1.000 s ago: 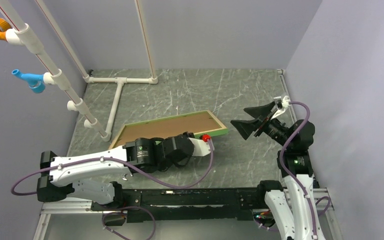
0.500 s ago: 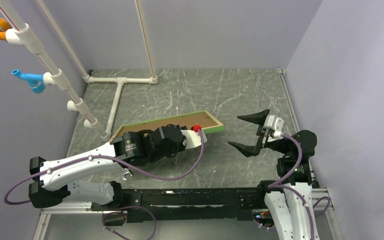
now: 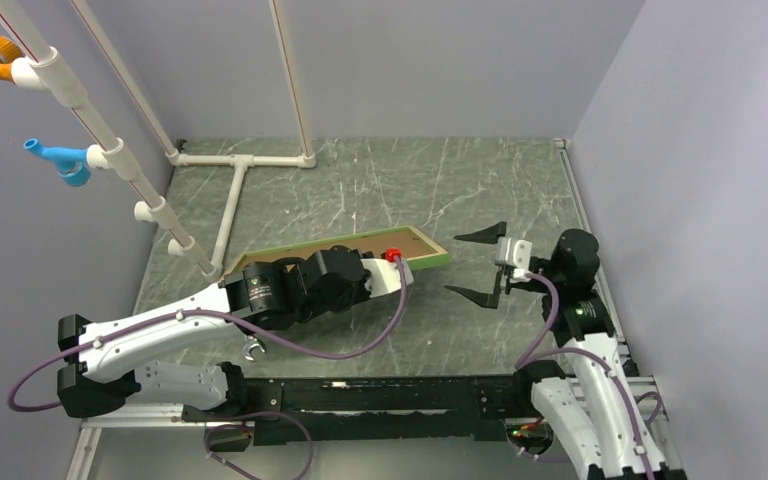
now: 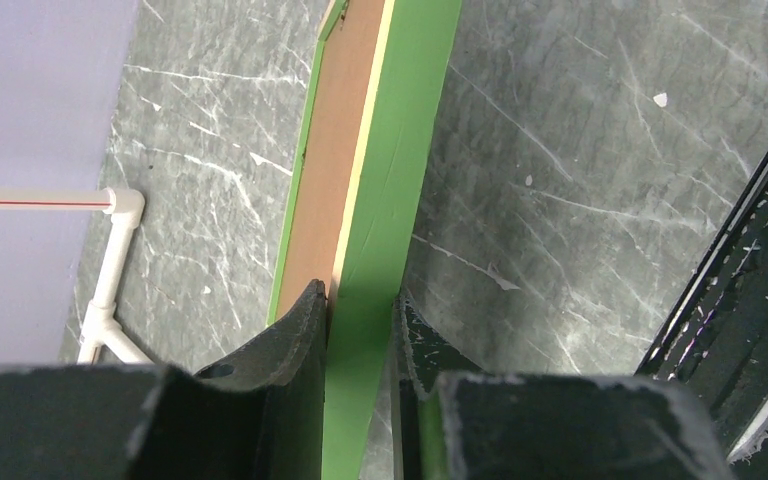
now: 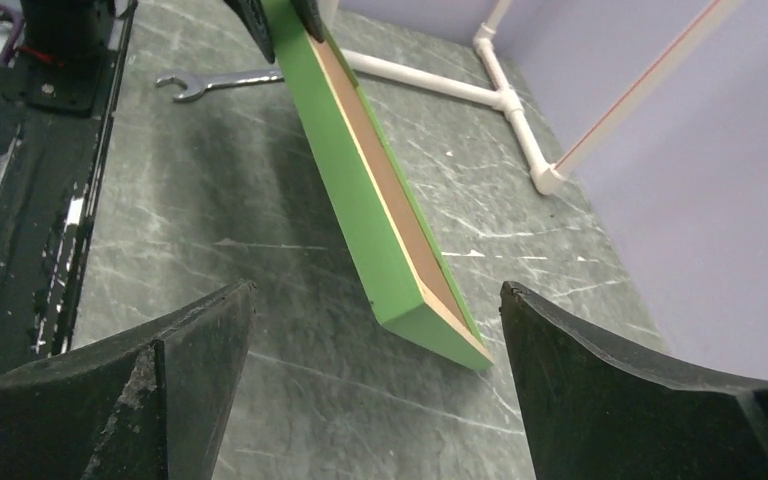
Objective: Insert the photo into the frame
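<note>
The left tool (image 4: 358, 305) pinches the green border of the frame (image 5: 355, 190) between nearly closed jaws. It holds the frame tilted over the grey, marble-patterned tabletop (image 3: 380, 185), with the brown backing board (image 4: 325, 200) showing from above. The right tool (image 3: 455, 264) hovers just beyond the frame's right end, jaws spread wide and gripping nothing (in its own wrist view the frame's corner sits between the two fingers). A wrench (image 5: 215, 82) lies on the tabletop near the left arm.

Left arm stretched low, left gripper (image 4: 360, 310) pinching frame (image 4: 392, 150) edge; right gripper (image 3: 451, 264) spread wide, pointing left.
</note>
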